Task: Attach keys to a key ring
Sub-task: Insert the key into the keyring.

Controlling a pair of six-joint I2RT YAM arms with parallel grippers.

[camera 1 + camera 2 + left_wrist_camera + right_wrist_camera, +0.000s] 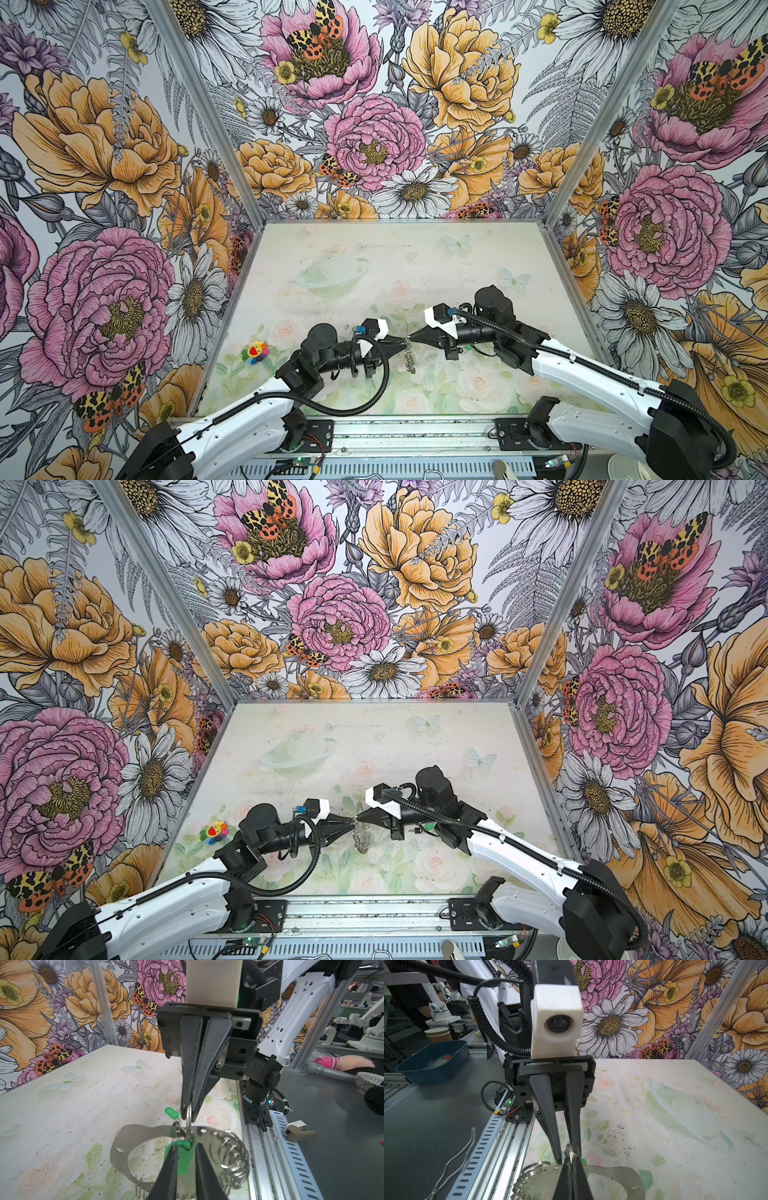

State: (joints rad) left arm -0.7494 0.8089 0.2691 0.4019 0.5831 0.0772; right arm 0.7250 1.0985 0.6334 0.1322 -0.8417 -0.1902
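Right tool (188, 1114) is pressed together on one silver ring (189, 1124) of the key ring (122, 1142), which hangs under it. Left tool (186, 1146) meets it tip to tip, slightly spread next to a green key tag (184, 1161). Another green tag (172, 1112) lies on the desk (83, 1115) below, on the right tool's side.

Two green-tagged keys (172, 1113) (186, 1161) are showing; one grey horseshoe key ring (137, 1132); one rainbow flower toy (255, 352); wire rings (234, 1159) overlapping beyond counting.
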